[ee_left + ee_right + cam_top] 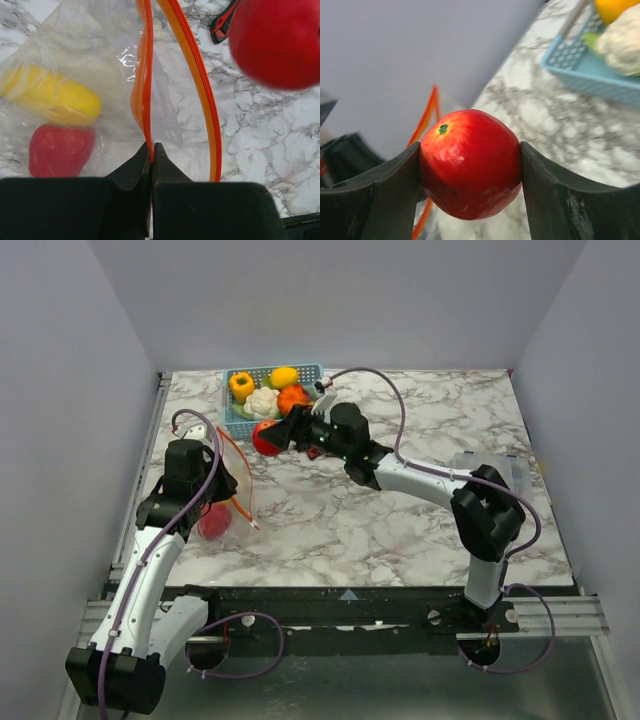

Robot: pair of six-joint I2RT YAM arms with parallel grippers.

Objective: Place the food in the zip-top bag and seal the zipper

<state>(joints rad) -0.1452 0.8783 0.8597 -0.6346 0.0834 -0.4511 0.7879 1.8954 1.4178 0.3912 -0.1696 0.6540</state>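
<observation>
My right gripper is shut on a red toy apple, held above the table just right of the bag's mouth; the apple also shows in the top view and the left wrist view. My left gripper is shut on one side of the red-orange zipper of the clear zip-top bag, holding the mouth open. The other zipper strip bows away to the right. Inside the bag lie a yellow piece and a red piece.
A blue basket at the back holds a yellow pepper, a lemon, a white cauliflower and an orange fruit. A clear container stands at the right edge behind the right arm.
</observation>
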